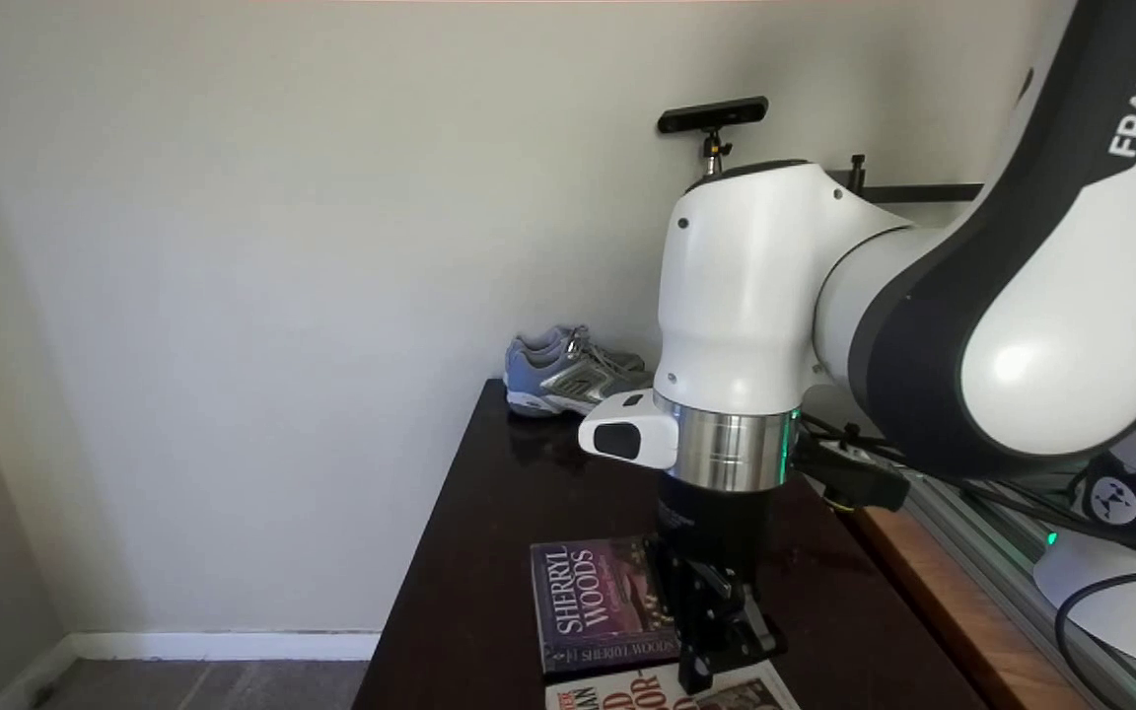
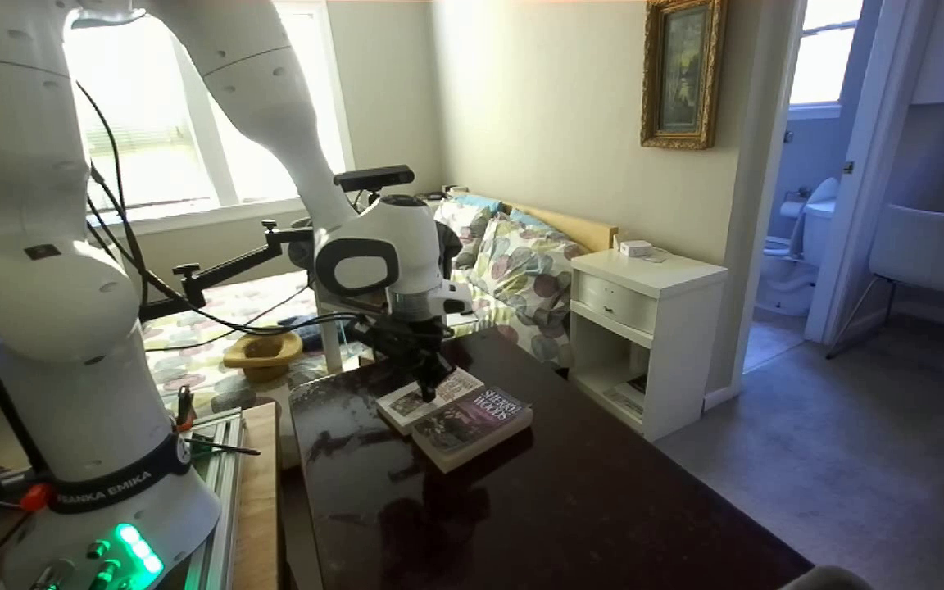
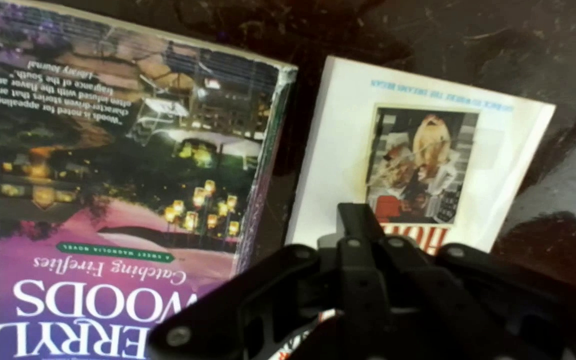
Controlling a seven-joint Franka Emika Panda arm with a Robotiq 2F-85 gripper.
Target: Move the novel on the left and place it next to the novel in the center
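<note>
Under the pinched-together tool (image 3: 367, 227), the white book (image 3: 418, 155) lies just beside the purple book (image 3: 128, 200), nearer the edge of the surface (image 2: 603, 492) by the bed (image 2: 542, 319)

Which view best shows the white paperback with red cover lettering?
The wrist view: the white paperback is largest there, its cover details clearest, though the black gripper hides part of it. In an exterior view the image's bottom edge crops the paperback; in an exterior view the paperback looks small, partly behind the gripper.
</note>
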